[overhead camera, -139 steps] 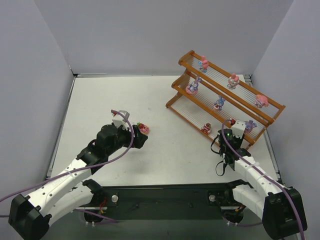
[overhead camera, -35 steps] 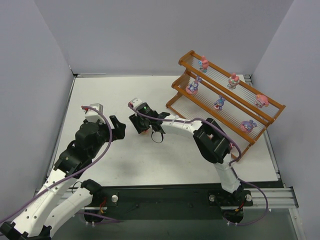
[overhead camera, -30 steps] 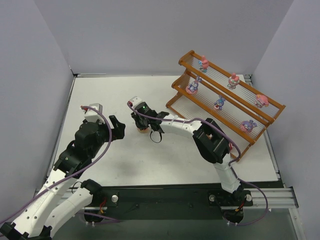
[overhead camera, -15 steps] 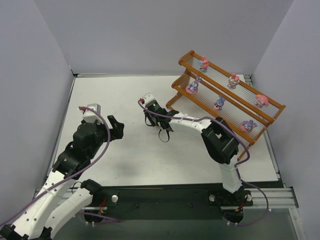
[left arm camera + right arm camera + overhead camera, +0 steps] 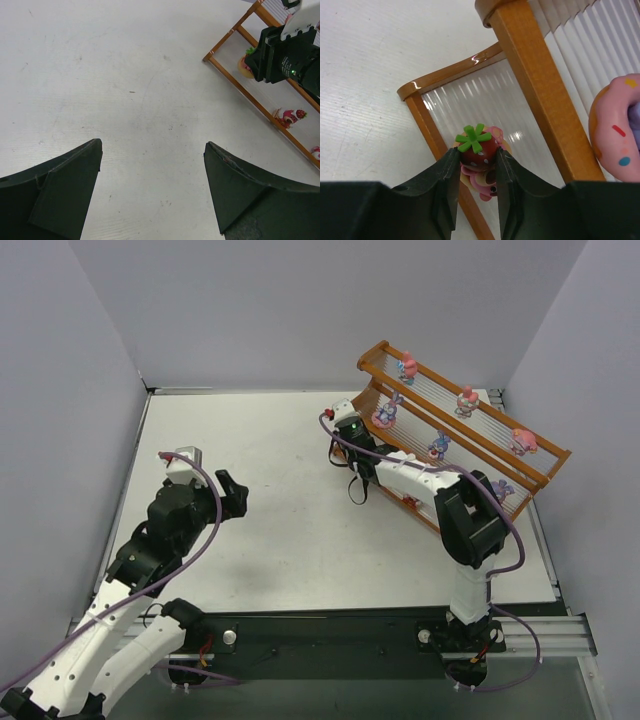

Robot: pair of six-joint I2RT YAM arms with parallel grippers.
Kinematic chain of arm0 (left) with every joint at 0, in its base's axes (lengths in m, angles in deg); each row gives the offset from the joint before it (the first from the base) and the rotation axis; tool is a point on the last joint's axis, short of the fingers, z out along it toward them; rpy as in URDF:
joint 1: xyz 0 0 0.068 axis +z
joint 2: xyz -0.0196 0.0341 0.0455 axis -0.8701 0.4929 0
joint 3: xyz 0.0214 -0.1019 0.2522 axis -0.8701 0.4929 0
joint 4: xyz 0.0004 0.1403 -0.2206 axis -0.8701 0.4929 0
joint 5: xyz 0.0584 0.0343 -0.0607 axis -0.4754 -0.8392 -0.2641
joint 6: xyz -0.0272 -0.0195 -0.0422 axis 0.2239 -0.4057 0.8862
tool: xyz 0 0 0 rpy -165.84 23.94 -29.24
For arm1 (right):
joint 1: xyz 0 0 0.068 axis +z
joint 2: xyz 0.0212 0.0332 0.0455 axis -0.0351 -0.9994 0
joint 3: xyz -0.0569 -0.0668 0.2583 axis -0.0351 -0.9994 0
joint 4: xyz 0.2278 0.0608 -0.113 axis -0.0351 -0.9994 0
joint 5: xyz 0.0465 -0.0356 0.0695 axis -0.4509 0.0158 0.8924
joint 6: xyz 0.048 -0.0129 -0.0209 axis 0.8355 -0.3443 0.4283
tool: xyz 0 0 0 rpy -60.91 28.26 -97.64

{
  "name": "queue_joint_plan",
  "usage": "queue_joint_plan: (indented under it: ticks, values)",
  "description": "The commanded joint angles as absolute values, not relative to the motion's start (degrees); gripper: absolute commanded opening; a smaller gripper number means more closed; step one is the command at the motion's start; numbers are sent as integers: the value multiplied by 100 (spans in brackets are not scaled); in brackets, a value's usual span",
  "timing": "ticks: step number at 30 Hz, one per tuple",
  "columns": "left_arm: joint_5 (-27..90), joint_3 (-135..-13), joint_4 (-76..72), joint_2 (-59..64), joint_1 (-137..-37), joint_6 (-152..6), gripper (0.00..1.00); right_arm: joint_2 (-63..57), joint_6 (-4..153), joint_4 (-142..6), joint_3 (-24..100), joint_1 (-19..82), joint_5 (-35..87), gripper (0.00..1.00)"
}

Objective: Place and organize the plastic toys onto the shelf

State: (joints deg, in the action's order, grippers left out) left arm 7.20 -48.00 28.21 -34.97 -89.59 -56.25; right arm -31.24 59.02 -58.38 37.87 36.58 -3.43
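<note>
Toward 9 o'clock on the white table [image 5: 300, 440], the left gripper [image 5: 152, 145] hangs with its jaws spread wide and nothing between them, pointing toward 2 o'clock at bare tabletop. To its right, the right arm reaches up toward 12 o'clock, and the right gripper [image 5: 476, 167] pinches a strawberry toy [image 5: 476, 146], a red berry with a green leaf cap on a pink figure, between both fingers [image 5: 447, 175]. The toy sits over the pale rods at the left end of the lowest tier of the shelf [image 5: 530, 75], just inside the corner; whether it touches the rods I cannot tell. The shelf slants from 12 toward 4 o'clock. On the top tier stand three toys [image 5: 466, 400], on the middle tier another three [image 5: 438, 446], and on the lowest tier a pink and red one [image 5: 288, 116] and another pink one farther along.
</note>
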Motion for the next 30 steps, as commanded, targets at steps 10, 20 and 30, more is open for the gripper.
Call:
queue_joint_plan:
  ticks: [10,20,30]
  values:
    - [761,-5006,2699,-3325,-8912,-5703,93,-3416,5752,-5305,3798,3471,-565,0]
    - [787,-4997,2664,-3289,-8860,-5704,93,-3565,6051,-5393,3736,3453,-441,0]
    - [831,-5015,2628,-3245,-8816,-5730,93,-3671,6226,-5411,3692,3444,-442,3]
